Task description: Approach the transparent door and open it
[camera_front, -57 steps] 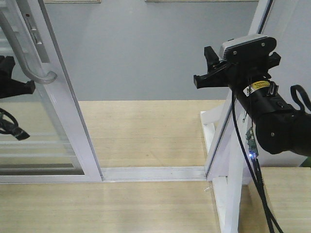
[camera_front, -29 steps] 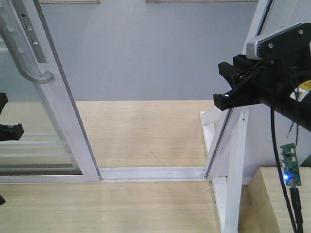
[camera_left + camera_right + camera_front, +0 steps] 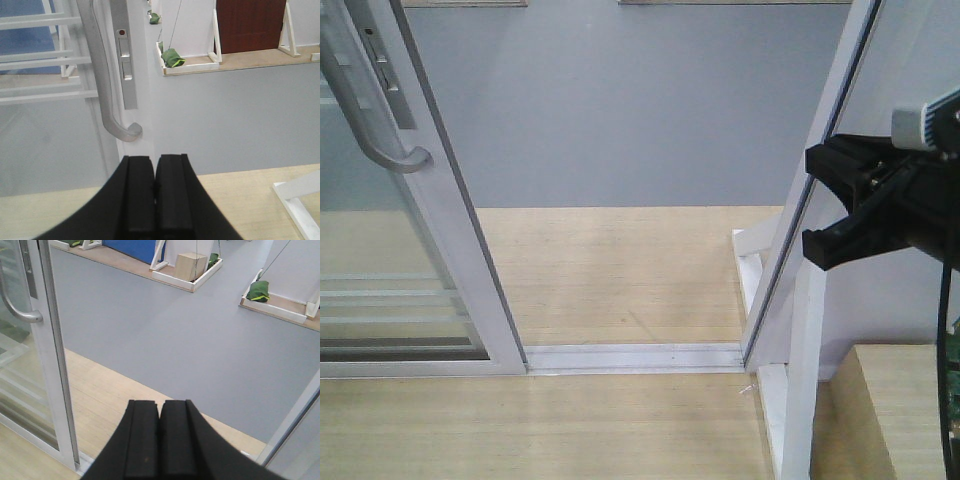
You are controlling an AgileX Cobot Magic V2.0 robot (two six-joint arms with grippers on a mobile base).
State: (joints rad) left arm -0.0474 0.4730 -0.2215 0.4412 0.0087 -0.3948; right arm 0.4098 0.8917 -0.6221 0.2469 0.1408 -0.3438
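Observation:
The transparent door (image 3: 470, 270) stands at the left, a glass panel in a white frame with paired white bars low down. Its curved silver handle (image 3: 370, 115) is at the upper left. A gap lies between its edge and the white door post (image 3: 820, 150). My right gripper (image 3: 815, 205) is at the right edge, shut and empty, far from the handle. In the right wrist view its jaws (image 3: 160, 412) are pressed together, with the door (image 3: 50, 365) at the left. My left gripper (image 3: 155, 162) is shut and empty, well away from the handle (image 3: 100, 75). It is out of the front view.
A white floor track (image 3: 630, 357) runs across the doorway. Beyond it are wooden flooring and a grey floor (image 3: 620, 100). White braces (image 3: 800, 380) and a wooden block (image 3: 900, 410) stand at the lower right. Far trays hold a cardboard box (image 3: 190, 265) and green bundles (image 3: 172, 56).
My right gripper has moved right towards the frame's edge. My left gripper has withdrawn out of the front view at the left. The door has hardly moved.

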